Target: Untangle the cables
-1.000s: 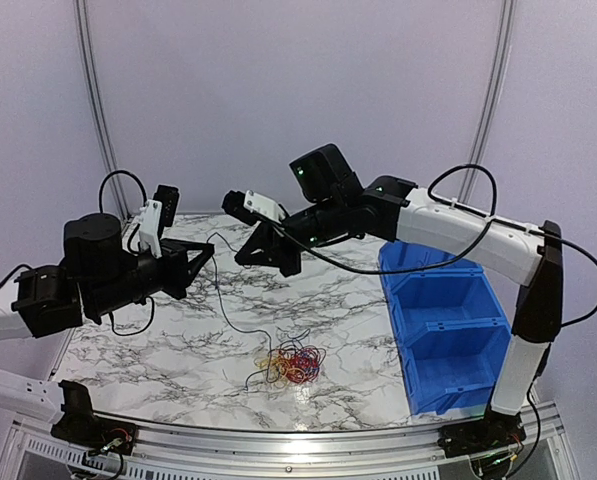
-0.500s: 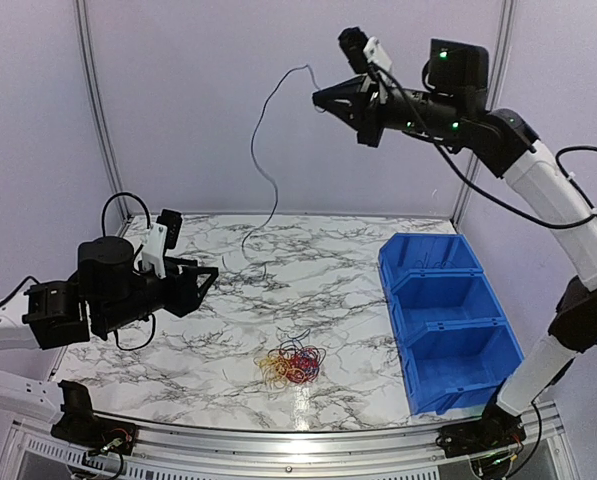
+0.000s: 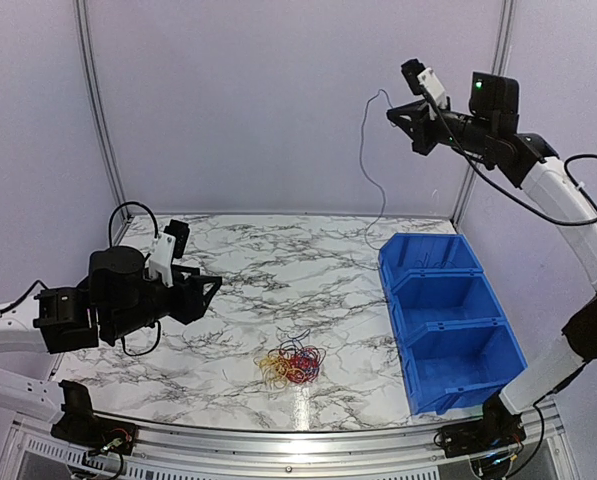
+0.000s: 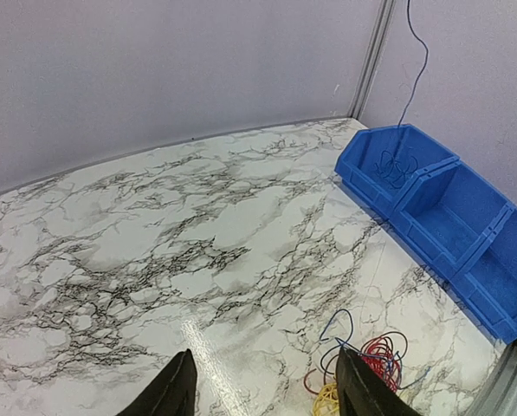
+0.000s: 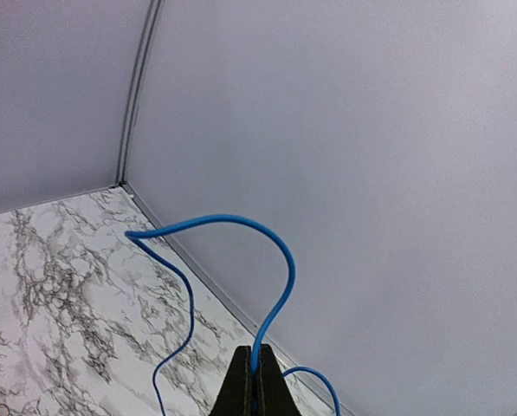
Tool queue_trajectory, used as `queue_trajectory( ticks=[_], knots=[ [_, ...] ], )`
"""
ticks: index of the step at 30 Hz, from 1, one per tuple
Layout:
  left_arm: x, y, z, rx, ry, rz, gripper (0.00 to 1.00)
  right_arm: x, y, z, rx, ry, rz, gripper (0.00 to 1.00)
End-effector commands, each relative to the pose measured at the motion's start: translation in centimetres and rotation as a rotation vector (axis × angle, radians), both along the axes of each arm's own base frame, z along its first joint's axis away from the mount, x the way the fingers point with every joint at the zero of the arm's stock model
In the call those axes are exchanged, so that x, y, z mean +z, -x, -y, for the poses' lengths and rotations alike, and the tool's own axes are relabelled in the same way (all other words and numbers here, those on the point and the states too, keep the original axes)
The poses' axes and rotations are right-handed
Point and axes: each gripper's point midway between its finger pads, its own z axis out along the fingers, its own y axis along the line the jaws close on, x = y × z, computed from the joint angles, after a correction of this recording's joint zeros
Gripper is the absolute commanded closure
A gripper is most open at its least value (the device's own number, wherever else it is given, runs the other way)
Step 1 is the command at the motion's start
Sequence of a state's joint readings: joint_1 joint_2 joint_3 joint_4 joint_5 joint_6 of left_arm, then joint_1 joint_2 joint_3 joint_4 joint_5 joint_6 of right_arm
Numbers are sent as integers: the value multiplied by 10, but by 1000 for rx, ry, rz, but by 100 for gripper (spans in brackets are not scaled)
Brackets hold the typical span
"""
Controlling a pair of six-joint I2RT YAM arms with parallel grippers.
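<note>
The cables (image 3: 291,363) lie as a small tangle of yellow, red and blue wires on the marble table, near the front middle. One thin blue cable (image 3: 363,165) is apart from it, hanging from my right gripper (image 3: 391,114), which is raised high at the back right. In the right wrist view that gripper (image 5: 256,374) is shut on the blue cable (image 5: 280,260), which loops above the fingertips. The cable's lower end dangles over the far blue bin (image 3: 430,255). My left gripper (image 3: 216,286) is open and holds nothing, low at the left. The tangle (image 4: 375,364) lies beside its right finger (image 4: 355,390).
A row of three blue bins (image 3: 456,335) stands along the table's right side; they show as well in the left wrist view (image 4: 449,217). Grey walls with metal posts (image 3: 98,110) close the back. The marble tabletop (image 3: 278,270) stretches between the arms.
My right arm has swung up and to the right, carrying the blue cable over the bins. My left gripper has opened, let the cable go and sunk a little.
</note>
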State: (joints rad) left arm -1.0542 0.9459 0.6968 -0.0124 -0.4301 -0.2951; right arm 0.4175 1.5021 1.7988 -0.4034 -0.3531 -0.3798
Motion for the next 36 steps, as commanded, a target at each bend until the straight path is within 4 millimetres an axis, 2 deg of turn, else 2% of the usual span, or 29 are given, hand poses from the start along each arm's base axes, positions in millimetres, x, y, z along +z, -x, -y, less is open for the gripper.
queue_trajectory(
  ticks=[1,4,7,12,15,17,20,27,33,36],
  knots=[
    [-3,-5,0,15,-3,26,43,38,0,61,-127,-86,87,100],
    [-7,-6,1,13,-11,23,43,31,-7,92,-196,-86,80,100],
    [-8,-6,4,6,-8,23,43,16,-16,120,-256,-79,54,100],
    [-11,-6,6,-2,-6,22,42,-27,-29,155,-337,-49,-2,100],
    [-13,-5,7,-7,-1,16,42,-60,-37,166,-363,-12,-53,100],
    [-13,-4,6,-7,5,12,42,-85,-43,182,-400,2,-102,100],
    [-16,-2,3,-3,14,9,42,-122,-44,187,-397,21,-170,100],
    [-22,0,-4,12,27,6,41,-201,-38,182,-361,60,-339,99],
    [-26,-1,-4,14,28,5,41,-252,-32,179,-336,73,-468,95],
    [-29,-1,-4,14,25,-1,41,-270,-27,179,-336,85,-502,95]
  ],
)
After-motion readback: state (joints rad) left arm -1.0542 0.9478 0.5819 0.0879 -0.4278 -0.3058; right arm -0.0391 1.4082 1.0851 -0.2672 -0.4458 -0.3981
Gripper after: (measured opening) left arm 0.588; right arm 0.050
